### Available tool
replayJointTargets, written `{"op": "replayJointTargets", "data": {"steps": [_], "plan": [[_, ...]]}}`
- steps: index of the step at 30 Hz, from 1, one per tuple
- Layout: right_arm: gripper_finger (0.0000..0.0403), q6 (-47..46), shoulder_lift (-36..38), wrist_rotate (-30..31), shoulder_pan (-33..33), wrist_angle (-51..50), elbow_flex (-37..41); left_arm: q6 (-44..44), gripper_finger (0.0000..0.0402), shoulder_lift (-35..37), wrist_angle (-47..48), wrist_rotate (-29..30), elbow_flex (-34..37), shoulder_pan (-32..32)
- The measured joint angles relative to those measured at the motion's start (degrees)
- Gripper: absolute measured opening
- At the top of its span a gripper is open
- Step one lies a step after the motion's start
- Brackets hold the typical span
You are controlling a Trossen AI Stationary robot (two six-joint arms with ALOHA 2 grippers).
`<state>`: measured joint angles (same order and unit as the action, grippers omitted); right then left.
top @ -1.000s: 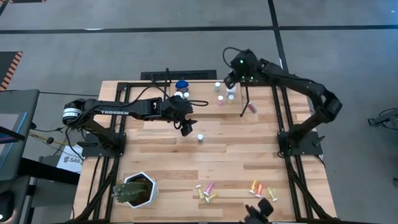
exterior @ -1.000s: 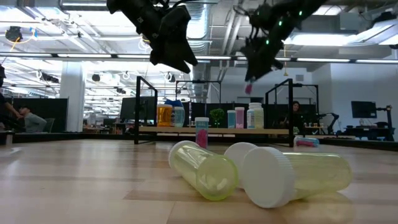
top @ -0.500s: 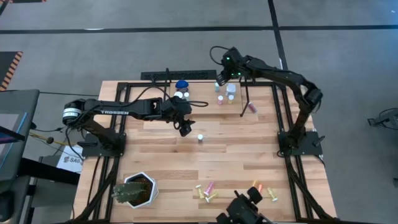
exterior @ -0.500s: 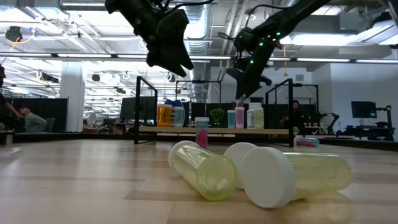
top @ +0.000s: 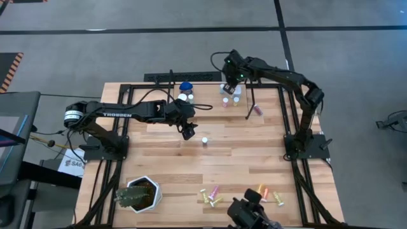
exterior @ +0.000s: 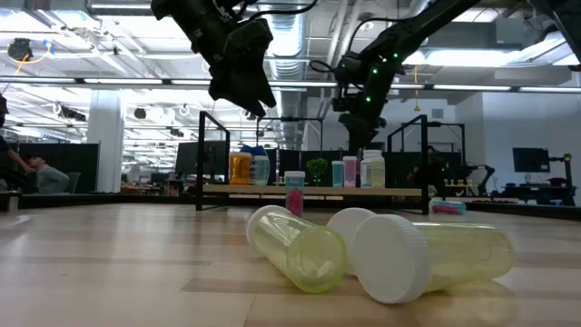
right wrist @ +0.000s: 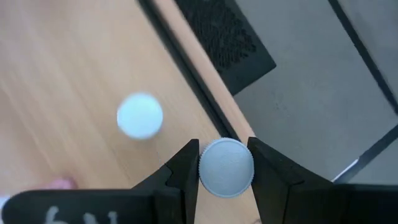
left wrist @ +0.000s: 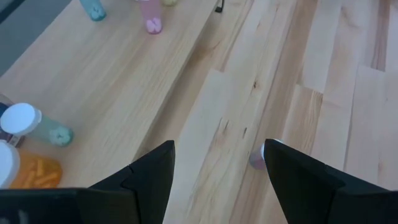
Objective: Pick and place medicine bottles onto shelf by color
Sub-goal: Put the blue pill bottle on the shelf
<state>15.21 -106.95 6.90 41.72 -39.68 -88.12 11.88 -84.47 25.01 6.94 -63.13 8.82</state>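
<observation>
My right gripper point(top: 227, 81) hangs over the shelf point(exterior: 272, 189) at the table's far edge, shut on a white-capped medicine bottle point(right wrist: 226, 167). Several bottles stand on the shelf, among them a blue-lidded one point(top: 186, 86) and a white-capped one point(right wrist: 140, 115) beside the held bottle. A pink bottle point(top: 257, 109) lies on its side near the shelf's right end. My left gripper point(top: 187, 132) hovers open above mid-table, and a small bottle point(top: 205, 140) stands upright on the table just to its right, its cap point(left wrist: 258, 158) showing next to one finger. My right gripper pinches the rim of the bottle's round white cap point(right wrist: 208, 168) between its two fingers point(right wrist: 186, 165). The fingers come from above, slanting down. The cap hides the bottle's body, so I cannot tell whether its base stands on the shelf.
Yellow and pink bottles point(top: 212, 196) and orange ones point(top: 267, 194) lie on their sides near the table's near edge. A spiky green plant in a white pot point(top: 138, 194) stands at the near left. Black rod uprights point(exterior: 201, 159) frame the shelf's ends.
My right gripper has moved toward the table's left edge and sunk toward the shelf, rolling its wrist, with the bottle still between its fingers.
</observation>
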Motion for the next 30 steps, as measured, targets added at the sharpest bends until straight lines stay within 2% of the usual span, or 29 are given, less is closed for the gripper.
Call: {"op": "replayJointTargets", "data": {"steps": [7, 14, 30], "plan": [[0.0136, 6.73, 0.02, -5.54, 0.00, -0.62, 0.00, 0.23, 0.0232, 0.00, -0.03, 0.24, 0.00, 0.00], [0.0136, 11.09, 0.02, -5.74, 0.02, -0.57, 0.00, 0.24, 0.0232, 0.00, -0.02, 0.24, 0.00, 0.00], [0.0136, 13.84, -0.05, -7.62, 0.32, 3.96, 2.12, 0.22, 0.0232, 0.00, -0.01, 0.22, 0.00, 0.00]]}}
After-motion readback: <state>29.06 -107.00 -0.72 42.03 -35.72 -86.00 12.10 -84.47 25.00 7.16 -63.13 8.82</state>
